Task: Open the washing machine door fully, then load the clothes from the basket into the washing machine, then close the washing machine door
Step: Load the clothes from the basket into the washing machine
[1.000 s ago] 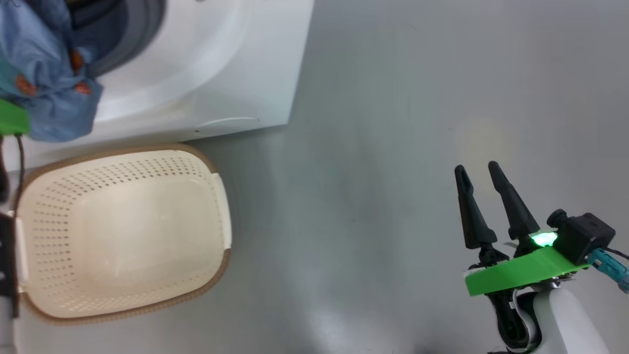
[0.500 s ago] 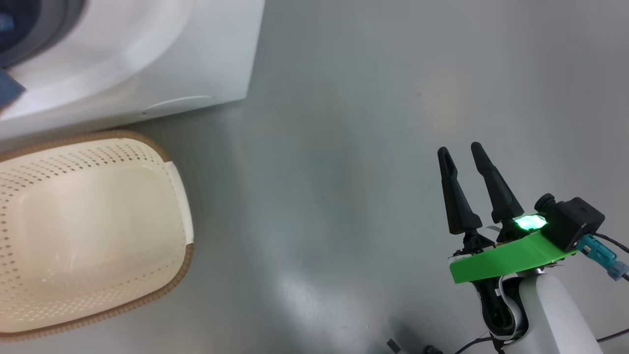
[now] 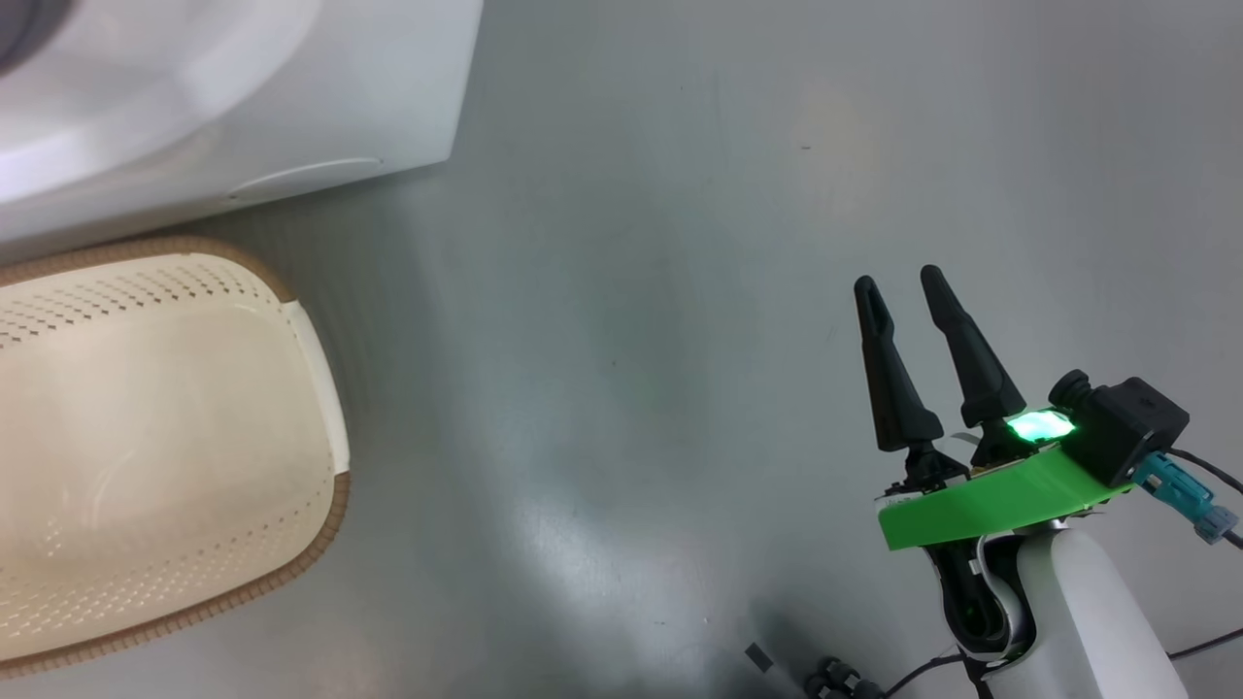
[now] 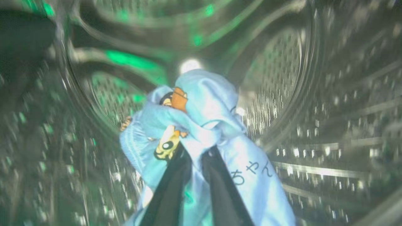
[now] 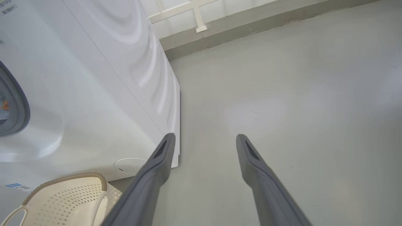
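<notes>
Inside the washing machine's steel perforated drum [image 4: 329, 125], my left gripper [image 4: 196, 152] is shut on a light blue cloth piece [image 4: 207, 106] with orange-brown cartoon prints. The cloth bunches over and around both dark fingers. The washing machine [image 3: 291, 97] is white and sits at the head view's top left, and its side [image 5: 94, 94] also faces the right wrist camera. The cream basket [image 3: 320, 388] stands on the floor in front of it, with a bare bottom. My right gripper [image 3: 899, 282] hangs open over the floor, far right of the basket, holding nothing. The washing machine door is out of view.
Grey floor [image 3: 631, 291] stretches between the machine and my right arm. Dark cables [image 3: 835, 675] lie at the bottom edge near the arm's base. A wall base with a white frame [image 5: 198, 18] runs behind the machine. The basket's handle [image 5: 12, 216] faces my right gripper [image 5: 205, 138].
The head camera has swung right, so the machine and basket sit further left in the picture. The blue cloth hanging at the machine's mouth has left that view. The right gripper stays open.
</notes>
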You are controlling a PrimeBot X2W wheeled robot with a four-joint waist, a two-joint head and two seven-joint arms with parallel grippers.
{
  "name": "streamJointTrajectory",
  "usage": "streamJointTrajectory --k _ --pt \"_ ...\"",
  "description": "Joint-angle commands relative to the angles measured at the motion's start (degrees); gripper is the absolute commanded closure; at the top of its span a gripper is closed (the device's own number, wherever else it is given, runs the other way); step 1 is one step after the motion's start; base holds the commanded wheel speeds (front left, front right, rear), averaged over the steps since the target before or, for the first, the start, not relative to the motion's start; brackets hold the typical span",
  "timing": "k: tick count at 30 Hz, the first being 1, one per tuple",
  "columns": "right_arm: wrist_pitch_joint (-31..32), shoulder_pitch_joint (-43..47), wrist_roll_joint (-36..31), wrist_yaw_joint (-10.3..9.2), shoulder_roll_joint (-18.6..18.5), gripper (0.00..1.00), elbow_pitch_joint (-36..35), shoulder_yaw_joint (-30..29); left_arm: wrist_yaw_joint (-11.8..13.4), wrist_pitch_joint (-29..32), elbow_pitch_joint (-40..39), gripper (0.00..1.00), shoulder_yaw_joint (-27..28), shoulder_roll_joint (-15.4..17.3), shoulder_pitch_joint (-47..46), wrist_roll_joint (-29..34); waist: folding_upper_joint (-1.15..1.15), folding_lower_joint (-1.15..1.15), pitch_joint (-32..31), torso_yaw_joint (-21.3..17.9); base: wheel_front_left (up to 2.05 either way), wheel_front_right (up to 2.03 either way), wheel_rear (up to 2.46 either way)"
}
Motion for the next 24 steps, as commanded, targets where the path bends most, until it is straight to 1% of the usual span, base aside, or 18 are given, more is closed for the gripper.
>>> streamJointTrajectory --k 1,2,4,11,20,24 --pt "-0.3 0.7 0.3 0.08 0.2 0.00 -1.2 1.4 -0.3 -0.3 2.3 0.04 0.8 2.0 1.7 0.1 0.00 0.00 0.0 0.3 0.00 0.00 0.00" --pt "-0.3 0.6 0.3 0.08 0.2 0.00 -1.2 1.4 -0.4 -0.3 3.4 0.00 0.8 2.1 1.6 0.3 0.00 0.00 0.0 0.4 0.00 0.00 0.00" --pt "-0.3 0.6 0.3 0.08 0.3 0.00 -1.2 1.3 -0.5 -0.3 5.3 0.00 1.4 1.7 1.4 -0.2 0.00 0.00 -0.1 0.6 0.00 0.00 0.00" --pt "-0.3 0.3 0.1 0.08 0.3 0.00 -1.2 1.2 -0.9 -0.3 7.2 0.00 3.1 0.8 1.1 -1.1 0.00 0.00 -0.4 1.4 0.00 0.00 0.00" --pt "-0.3 0.3 0.0 0.08 0.3 0.00 -1.1 1.2 -1.1 -0.3 6.1 0.00 4.0 -1.7 4.9 -2.7 0.00 0.00 -1.5 2.5 0.00 0.00 0.00" --pt "-0.3 0.5 -0.2 0.08 0.1 0.00 -1.0 1.0 -1.1 -0.3 4.2 0.00 4.1 -3.3 8.5 -4.4 0.00 0.00 -2.6 3.2 0.00 0.00 0.00"
